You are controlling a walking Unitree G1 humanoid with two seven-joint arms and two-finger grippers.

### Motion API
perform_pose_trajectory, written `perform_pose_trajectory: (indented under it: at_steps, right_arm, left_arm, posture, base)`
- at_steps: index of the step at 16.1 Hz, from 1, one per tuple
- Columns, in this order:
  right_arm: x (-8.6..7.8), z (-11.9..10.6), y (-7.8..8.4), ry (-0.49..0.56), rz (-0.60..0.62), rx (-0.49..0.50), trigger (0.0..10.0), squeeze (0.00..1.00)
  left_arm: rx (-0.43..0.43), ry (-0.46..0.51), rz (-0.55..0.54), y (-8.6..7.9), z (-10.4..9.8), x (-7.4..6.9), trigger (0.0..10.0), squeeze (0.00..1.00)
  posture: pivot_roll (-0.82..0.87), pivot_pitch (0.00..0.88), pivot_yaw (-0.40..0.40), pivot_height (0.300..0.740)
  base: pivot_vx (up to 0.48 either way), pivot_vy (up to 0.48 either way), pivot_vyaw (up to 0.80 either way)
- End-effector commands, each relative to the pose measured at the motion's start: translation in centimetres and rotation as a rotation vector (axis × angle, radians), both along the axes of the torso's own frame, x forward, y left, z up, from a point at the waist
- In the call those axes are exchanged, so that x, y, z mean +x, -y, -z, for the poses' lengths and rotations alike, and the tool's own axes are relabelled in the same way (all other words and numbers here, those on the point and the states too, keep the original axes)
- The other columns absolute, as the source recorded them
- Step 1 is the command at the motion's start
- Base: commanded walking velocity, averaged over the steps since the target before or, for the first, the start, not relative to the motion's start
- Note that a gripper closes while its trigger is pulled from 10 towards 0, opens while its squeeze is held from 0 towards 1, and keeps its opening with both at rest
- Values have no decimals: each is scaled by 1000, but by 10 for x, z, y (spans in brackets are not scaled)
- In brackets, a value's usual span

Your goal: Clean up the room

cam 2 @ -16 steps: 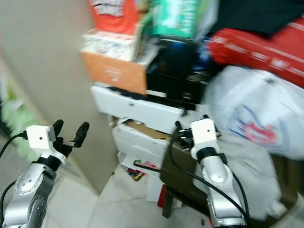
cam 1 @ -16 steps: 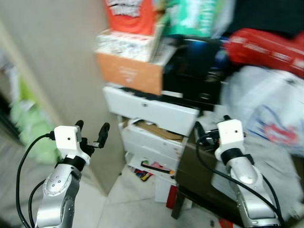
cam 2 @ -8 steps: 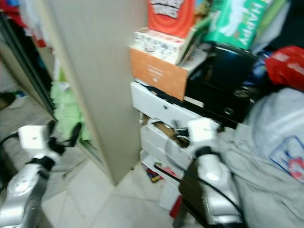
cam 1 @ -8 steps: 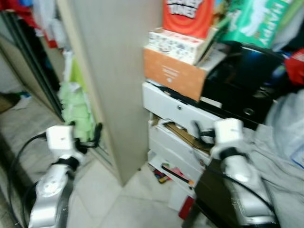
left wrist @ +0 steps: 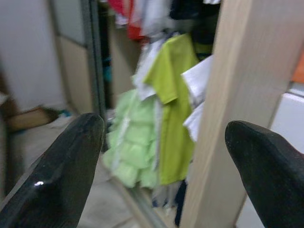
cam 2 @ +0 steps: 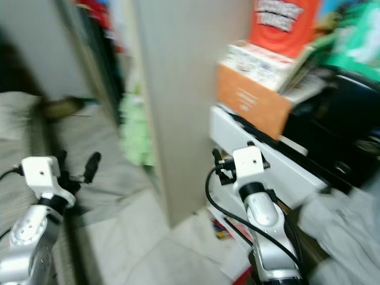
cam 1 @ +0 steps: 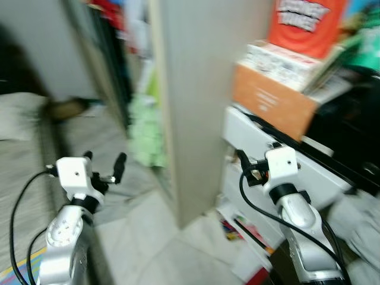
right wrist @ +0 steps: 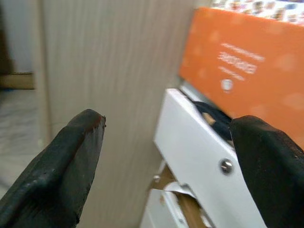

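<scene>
both arms are raised in front of the robot and the head views are blurred. the left gripper (cam 1: 104,166) has its fingers (left wrist: 57,175) spread apart with nothing between them; beyond the fingers hangs a lime green shirt (left wrist: 173,109) among other clothes in an open wardrobe, with a pale green bundle (left wrist: 135,147) lower down, and a wooden panel (left wrist: 237,85) stands just beside the clothes. the right gripper (right wrist: 166,166) also has its fingers (right wrist: 57,171) wide apart and empty; past them is the same panel, a white drawer (right wrist: 199,156) standing ajar, and an orange box (right wrist: 247,61) resting on top of the drawer unit. a tiled floor (cam 1: 148,237) lies below both grippers.
</scene>
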State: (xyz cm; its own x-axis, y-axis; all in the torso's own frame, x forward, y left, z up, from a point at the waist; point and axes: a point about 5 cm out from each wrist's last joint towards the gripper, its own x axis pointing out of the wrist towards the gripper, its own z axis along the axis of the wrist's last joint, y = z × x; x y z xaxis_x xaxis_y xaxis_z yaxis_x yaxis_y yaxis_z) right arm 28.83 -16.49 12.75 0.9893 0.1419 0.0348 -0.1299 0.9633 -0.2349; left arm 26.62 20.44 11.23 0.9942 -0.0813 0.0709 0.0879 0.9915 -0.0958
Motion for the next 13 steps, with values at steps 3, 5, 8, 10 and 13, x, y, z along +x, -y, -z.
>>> perform_pose_trajectory:
  at_steps: [3, 5, 8, 10, 13]
  right_arm:
    - [0, 1, 3, -6, 10, 9, 10000, 0]
    - [0, 1, 3, -6, 8, 9, 10000, 0]
    - [1, 0, 3, -4, 6, 10, 10000, 0]
    - [1, 0, 3, -3, 4, 10, 10000, 0]
    - [2, 0, 3, -1, 1, 8, 10000, 0]
  left_arm:
    - [13, 14, 0, 1, -3, 1, 10000, 0]
    - [15, 13, -5, 1, -3, 1, 10000, 0]
    - [17, 15, -9, 1, -4, 1, 10000, 0]
    - [18, 16, -11, 1, -4, 1, 10000, 0]
    - [20, 17, -12, 1, -4, 2, 10000, 0]
  posture:
    - [-93, 0, 15, 740]
    - [-93, 0, 15, 740]
    - [-92, 0, 13, 740]
    - [-92, 0, 13, 740]
    - [-93, 0, 15, 740]
  base:
    - [0, 0, 800]
    - [0, 0, 800]
    - [0, 0, 800]
    - [0, 0, 800]
    - [0, 0, 800]
